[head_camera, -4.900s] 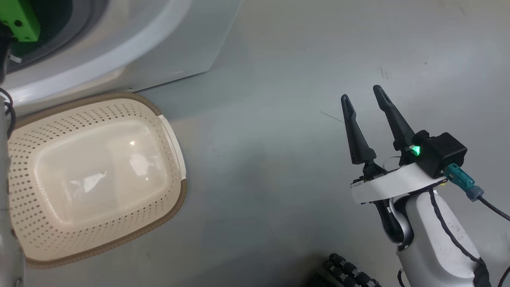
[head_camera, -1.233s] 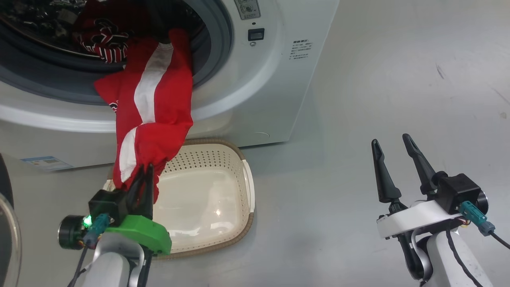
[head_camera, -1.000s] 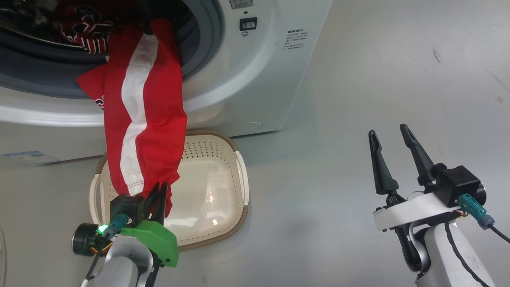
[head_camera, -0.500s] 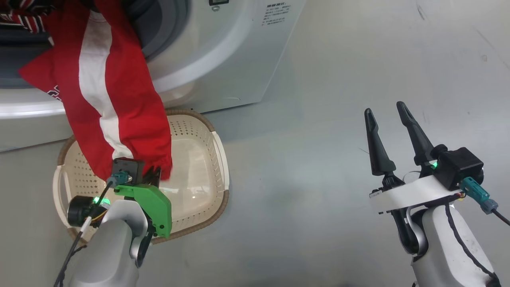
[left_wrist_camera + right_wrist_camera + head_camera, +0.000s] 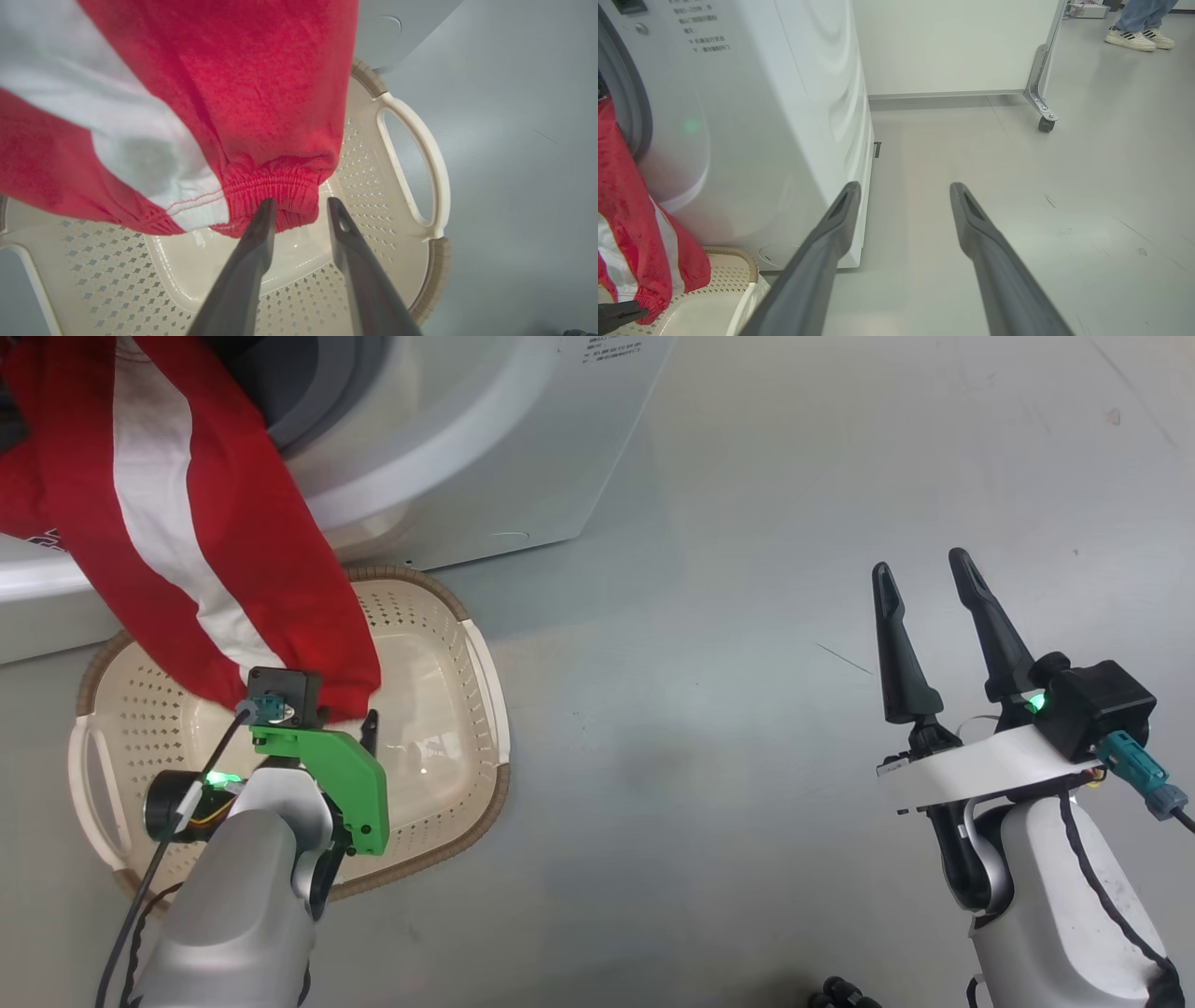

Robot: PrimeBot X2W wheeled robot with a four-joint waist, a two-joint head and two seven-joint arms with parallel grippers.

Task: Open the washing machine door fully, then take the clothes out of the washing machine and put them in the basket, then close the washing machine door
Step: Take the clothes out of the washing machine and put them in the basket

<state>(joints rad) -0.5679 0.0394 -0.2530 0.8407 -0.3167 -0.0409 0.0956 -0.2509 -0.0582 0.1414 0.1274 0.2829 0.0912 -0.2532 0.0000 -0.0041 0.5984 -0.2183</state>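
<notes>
1. A red garment (image 5: pixel 233 551) with a white stripe hangs from the mouth of the washing machine (image 5: pixel 467 448). Its long axis runs from up ahead of the left gripper (image 5: pixel 299 205) down to that hand's fingertips.
2. Its elastic cuff (image 5: pixel 275 196) sits loose at those tips, jaws narrowly parted, nothing pinched.
3. The basket (image 5: pixel 485 803) lies directly beneath that hand, so the cuff looks set to land inside.
4. The right gripper (image 5: pixel 922 563) stands wide and empty, well off to the side; the left is plainly nearer.
</notes>
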